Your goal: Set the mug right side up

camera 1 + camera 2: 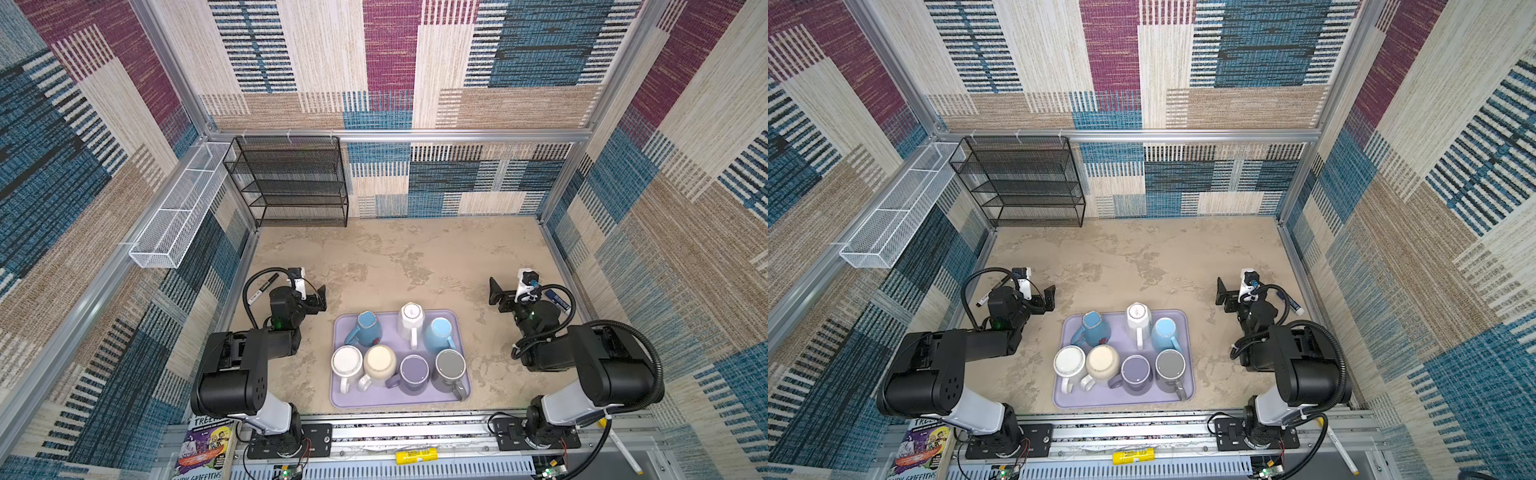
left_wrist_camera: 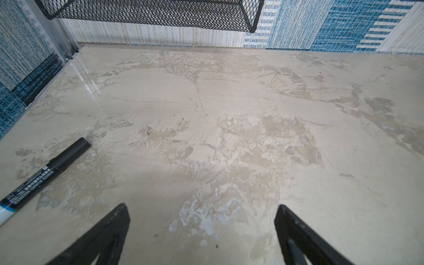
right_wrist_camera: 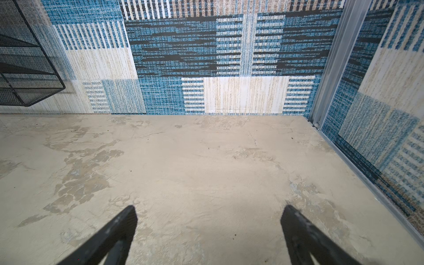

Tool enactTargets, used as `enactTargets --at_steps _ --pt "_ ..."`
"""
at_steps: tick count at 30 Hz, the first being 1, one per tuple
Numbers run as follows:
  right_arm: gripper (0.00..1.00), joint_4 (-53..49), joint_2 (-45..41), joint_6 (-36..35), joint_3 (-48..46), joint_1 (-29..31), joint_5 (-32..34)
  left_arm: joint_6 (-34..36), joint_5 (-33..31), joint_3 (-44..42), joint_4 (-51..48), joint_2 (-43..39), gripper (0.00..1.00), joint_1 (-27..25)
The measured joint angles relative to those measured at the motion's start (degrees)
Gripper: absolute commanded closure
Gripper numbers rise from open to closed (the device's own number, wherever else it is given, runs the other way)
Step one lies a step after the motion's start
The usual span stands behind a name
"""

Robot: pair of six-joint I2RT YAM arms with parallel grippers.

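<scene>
Top view on screen, Dana, and we're at the starting line: seven mugs packed onto a flat lavender plastic tray (image 1: 399, 402) at the front middle of the table, none of them lifted.

Agreed, Kim. Every one looks mouth-down to me, flat bases up. The back row has the tall white ceramic mug (image 1: 411, 318) with the pale blue mug (image 1: 438, 334) just beside it. The front row runs from the grey mug (image 1: 450, 365) to the purple mug (image 1: 413, 369), the rounded cream mug (image 1: 379, 360) and the wide white mug (image 1: 346, 360). The textured teal mug (image 1: 365, 328) at the back corner seems to lean, hard to call.

And the claws?

Over on its own side of the tray, well apart from it, the left gripper (image 1: 320, 296) has its jaws spread wide. Its wrist view shows only the mottled beige tabletop (image 2: 229, 103) between them, and a black whiteboard marker (image 2: 57, 160) lying off to one side. Across the tray, the right gripper (image 1: 496, 291) mirrors it, also spread, also empty.

So, the scorecard?

Nothing done, by my reading. I can't say which mug is meant. The reach, the grasp, the lift, the flip and the set-down on its base are all left. Those mugs sit tight together, so getting jaws around one could be awkward.
</scene>
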Motion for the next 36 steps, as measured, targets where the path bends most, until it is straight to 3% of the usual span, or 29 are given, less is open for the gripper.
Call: enactTargets --at_steps 16,20,28,36 --pt "0.00 -0.57 -0.20 0.00 0.15 0.00 0.17 0.00 0.00 0.00 0.00 0.00 0.01 0.00" --pt "0.00 -6.58 -3.17 0.11 3.67 0.00 1.92 -0.02 -0.09 0.00 -0.17 -0.37 0.01 -0.02" --pt "0.00 -23.58 -12.63 1.81 12.74 1.20 5.35 -0.70 -6.21 6.25 -14.69 -14.03 0.01 -2.27" --pt "0.00 -45.31 -24.61 6.29 22.86 8.50 2.60 -9.40 -7.67 11.52 -35.06 -29.42 0.00 -8.68"
